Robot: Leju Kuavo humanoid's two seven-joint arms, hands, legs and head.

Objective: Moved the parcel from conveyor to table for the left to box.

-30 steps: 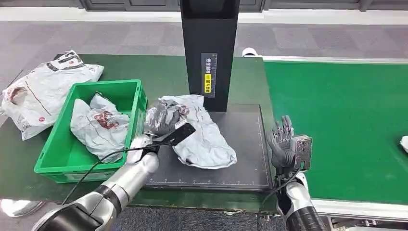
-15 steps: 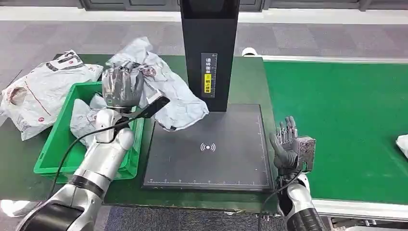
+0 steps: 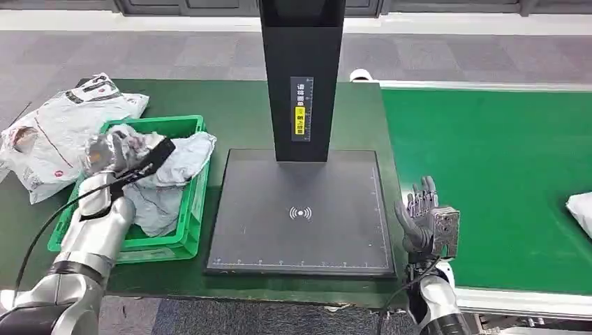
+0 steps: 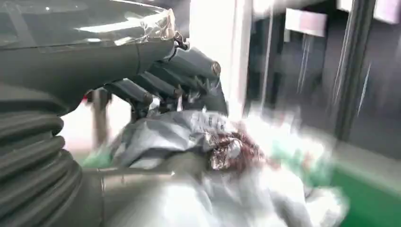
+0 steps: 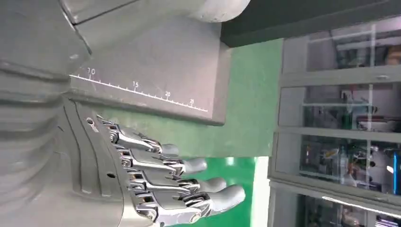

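Starting at the far left, we see loose grey parcels [image 3: 59, 132] lying on the green table [image 3: 237, 112] beside the green box [image 3: 192, 209]. Our left hand [image 3: 112, 152] hangs over the box, its fingers [image 4: 161, 85] wrapped round the grey parcel [image 3: 174, 157], which droops from the hand into the box and over the bags [image 3: 157, 206] already lying there; its long axis runs from our hand toward the box's right wall. We judge that the coming move is simply a letting-go, since the parcel is directly under and just right of the hand, already inside the walls. Moving right, the dark scan plate [image 3: 300, 209] below the black post [image 3: 301, 77] is bare. Past it, our right hand [image 3: 422, 216] stands upright at the plate's right edge, released, fingers [image 5: 189, 182] apart and holding nothing. On the green conveyor [image 3: 489, 174], another white parcel [image 3: 581, 209] shows at the far right edge, nearer our right hand by far.
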